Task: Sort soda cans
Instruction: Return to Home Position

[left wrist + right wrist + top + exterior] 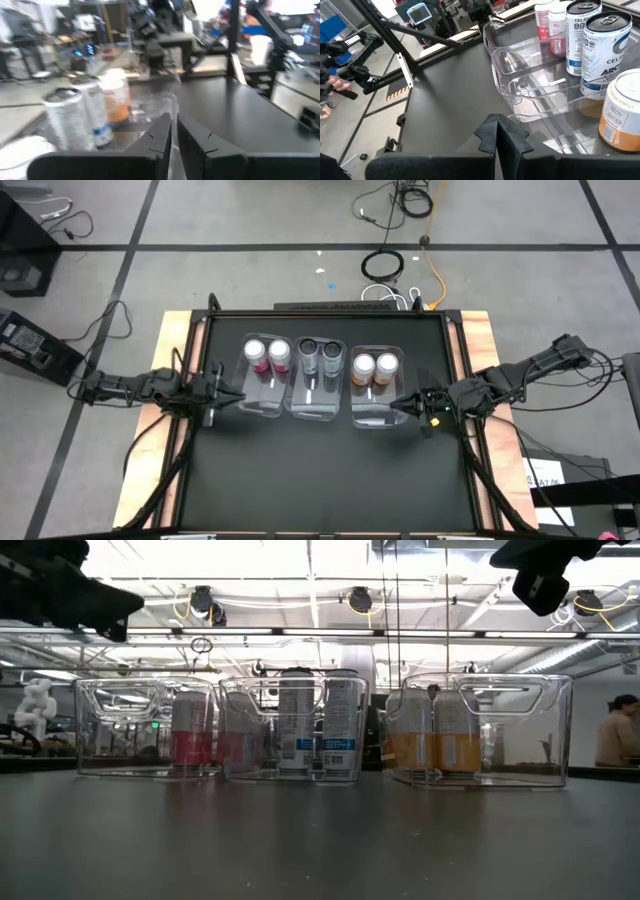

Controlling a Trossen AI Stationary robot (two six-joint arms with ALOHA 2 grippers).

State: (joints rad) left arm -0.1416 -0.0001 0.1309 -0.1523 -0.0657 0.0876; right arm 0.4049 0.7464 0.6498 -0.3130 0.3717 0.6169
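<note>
1. The sorting looks done: the two pink cans (257, 352) stand in the left bin (262, 408), the two dark-topped white-and-blue cans (308, 348) in the middle bin (312, 413), and the two orange cans (363, 364) in the right bin (378, 421)
2. Each pair sits toward the 12 o'clock end of its bin, and no can shows on the bare worktop (320, 480)
3. In my judgement nothing is left to move; only bringing both arms back to rest remains
4. The left gripper (238, 395) is at the 8 o'clock corner of the left bin, raised above the worktop in the low view; its fingers (157, 137) are pressed together with nothing between them
5. The right gripper (396, 406) is at the 4 o'clock corner of the right bin, also raised; its fingers (512, 137) meet tip to tip, empty and touching no can
</note>
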